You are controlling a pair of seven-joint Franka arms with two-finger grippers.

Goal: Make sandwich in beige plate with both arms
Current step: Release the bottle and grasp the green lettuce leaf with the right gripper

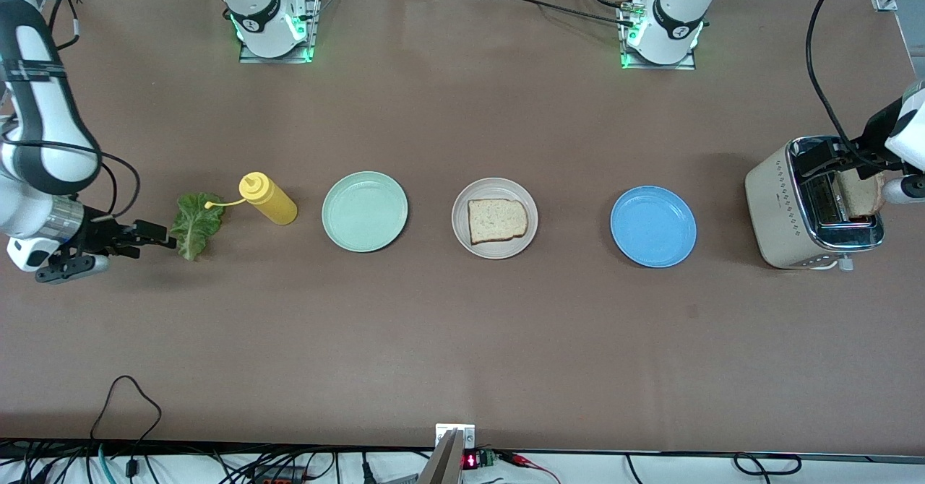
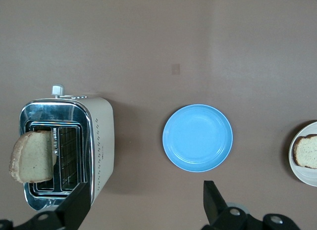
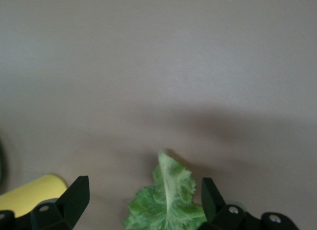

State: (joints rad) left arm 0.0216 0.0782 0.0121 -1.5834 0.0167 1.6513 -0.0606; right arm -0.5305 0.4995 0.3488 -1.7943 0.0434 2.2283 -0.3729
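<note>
Brown table [image 1: 462,339]: my right hand [image 1: 160,237] sits low, fingers spread at the lettuce leaf [image 1: 195,224]; my left hand [image 2: 143,205], spread, hovers over the toaster [image 1: 802,206].

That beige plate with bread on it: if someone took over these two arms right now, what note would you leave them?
Right tool: open, low at the lettuce leaf, beside the mustard bottle.
Left tool: open, above the toaster; a toast slice stands in its slot.
Beige plate: sits between the mint and blue plates.
Done: one bread slice on the plate.
Left: add lettuce, then the toast on top.
</note>
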